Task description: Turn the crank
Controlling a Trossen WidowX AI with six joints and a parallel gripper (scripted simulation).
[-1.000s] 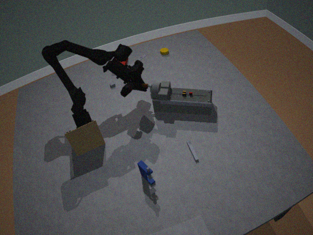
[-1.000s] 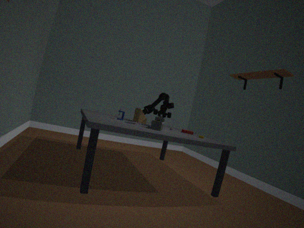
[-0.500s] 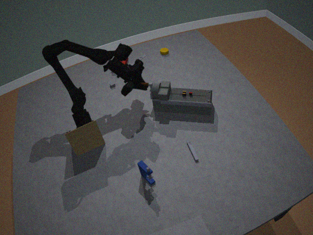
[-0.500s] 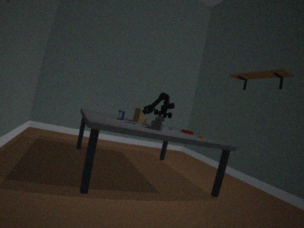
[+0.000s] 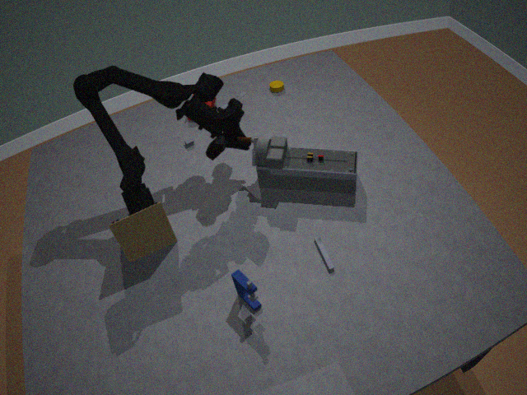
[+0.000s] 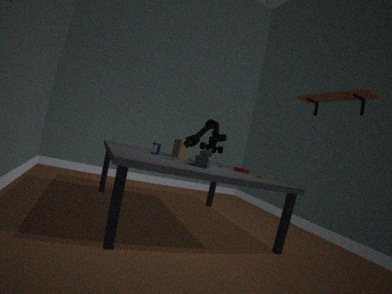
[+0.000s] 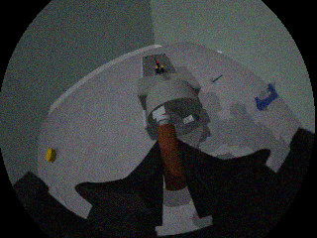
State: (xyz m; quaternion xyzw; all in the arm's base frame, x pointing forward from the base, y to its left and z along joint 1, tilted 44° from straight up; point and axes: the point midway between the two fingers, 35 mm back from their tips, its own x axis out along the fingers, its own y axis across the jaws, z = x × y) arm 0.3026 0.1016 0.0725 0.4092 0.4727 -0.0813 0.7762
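The grey machine (image 5: 306,184) (image 6: 201,162) stands on the table, with a rounded crank hub (image 5: 260,151) (image 7: 173,94) at the end near the arm. My gripper (image 7: 166,142) is shut on the brown crank handle (image 5: 244,139) (image 7: 169,159), which sticks out between the fingers toward the wrist camera. On the slotted top, the red pointer (image 5: 320,157) (image 7: 158,62) stands off the two brass zero marks (image 5: 310,155) (image 7: 162,66), a short way past them on the side away from the crank. The fingers look small and dark in the exterior view.
A blue bracket-like object (image 5: 239,282) (image 6: 158,148) (image 7: 267,102) and a thin grey bar (image 5: 324,255) (image 7: 216,78) lie to one side. A yellow disc (image 5: 277,85) (image 6: 259,176) (image 7: 51,155) and a red block (image 6: 241,169) are on the other side. A tan block (image 5: 143,231) stands by the arm's base.
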